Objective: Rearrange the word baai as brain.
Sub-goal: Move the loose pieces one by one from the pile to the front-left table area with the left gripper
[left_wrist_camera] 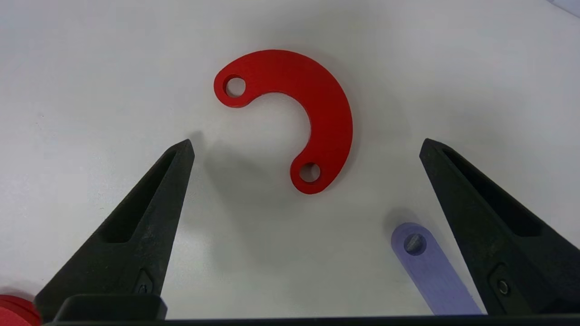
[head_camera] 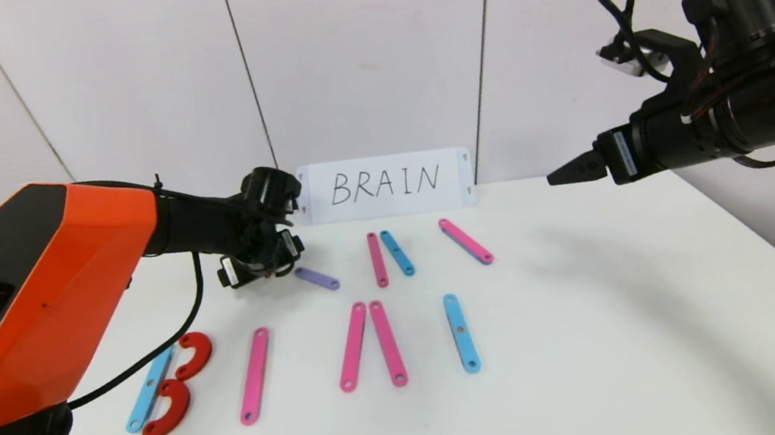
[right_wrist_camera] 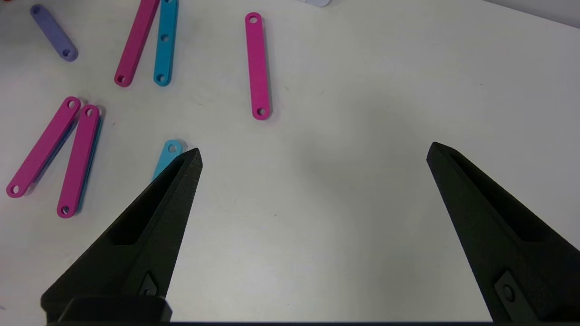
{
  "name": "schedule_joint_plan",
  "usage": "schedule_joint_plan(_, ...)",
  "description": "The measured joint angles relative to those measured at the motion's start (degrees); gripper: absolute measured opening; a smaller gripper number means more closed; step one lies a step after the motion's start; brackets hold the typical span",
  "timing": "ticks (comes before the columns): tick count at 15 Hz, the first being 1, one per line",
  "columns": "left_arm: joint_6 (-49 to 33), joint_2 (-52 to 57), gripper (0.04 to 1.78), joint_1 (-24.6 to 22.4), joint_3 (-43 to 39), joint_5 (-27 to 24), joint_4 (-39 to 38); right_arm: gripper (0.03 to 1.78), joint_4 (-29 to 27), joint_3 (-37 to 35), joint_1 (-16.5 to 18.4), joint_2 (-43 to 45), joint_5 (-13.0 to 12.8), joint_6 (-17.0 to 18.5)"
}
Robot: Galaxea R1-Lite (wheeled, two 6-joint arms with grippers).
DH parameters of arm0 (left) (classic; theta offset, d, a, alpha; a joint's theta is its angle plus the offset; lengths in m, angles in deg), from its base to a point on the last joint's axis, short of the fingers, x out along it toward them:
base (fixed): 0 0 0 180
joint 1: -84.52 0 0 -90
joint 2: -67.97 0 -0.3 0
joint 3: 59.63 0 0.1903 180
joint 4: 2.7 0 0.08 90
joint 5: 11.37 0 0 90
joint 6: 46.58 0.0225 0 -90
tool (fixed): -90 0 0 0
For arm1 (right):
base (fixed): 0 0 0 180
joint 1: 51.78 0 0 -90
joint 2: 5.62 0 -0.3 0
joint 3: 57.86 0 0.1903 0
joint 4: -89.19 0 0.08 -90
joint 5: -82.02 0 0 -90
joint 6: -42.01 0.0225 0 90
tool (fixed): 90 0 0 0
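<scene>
The left gripper (left_wrist_camera: 306,142) hangs spread wide over a red curve (left_wrist_camera: 297,111), a purple strip close by; right gripper (right_wrist_camera: 313,151) spread too, upper right.

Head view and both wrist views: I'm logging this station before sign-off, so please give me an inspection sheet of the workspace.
Surface: white table, no spills or marks seen.
Job's things: B of a blue strip and two red curves; pink, blue and purple strips lie flat; a third red curve lies loose.
Clutter: nothing seen.
Grippers: left gripper open above the loose red curve, holding nothing; right gripper open, raised at the table's right, empty.
Cables: black cable hangs off the left arm, near the B.
Surroundings: white wall panels; BRAIN card against them.
</scene>
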Motion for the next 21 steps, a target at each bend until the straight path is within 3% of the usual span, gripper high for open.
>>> schedule_joint_plan(5, -0.52, -0.82, 1.74, -0.12, 0.72, -0.13, 0.06, 1.74, -0.02, -0.09, 0.0, -0.02, 0.0, 0.0)
schedule_joint_plan(7, -0.52, -1.07, 1.64, -0.23, 1.02, -0.02, 0.15, 1.74, 0.0, -0.09, -0.05, 0.0, 0.0, 0.0)
schedule_joint_plan(10, -0.49, -1.32, 1.29, -0.23, 1.13, -0.02, 0.2, 1.74, -0.02, -0.09, -0.09, 0.0, -0.01, 0.0)
schedule_joint_plan(15, -0.44, -1.51, 0.42, -0.26, 1.16, 0.02, 0.22, 1.74, -0.11, -0.22, -0.44, 0.11, 0.0, 0.0)
schedule_joint_plan(17, -0.46, -1.68, 0.3, -0.23, 1.16, 0.06, 0.15, 1.74, -0.11, -0.33, -0.74, 0.13, -0.01, 0.0)
schedule_joint_plan(21, -0.16, -1.6, 0.3, -0.32, 1.07, 0.02, 0.61, 1.74, -0.11, -0.39, -0.89, 0.13, 0.0, 0.0)
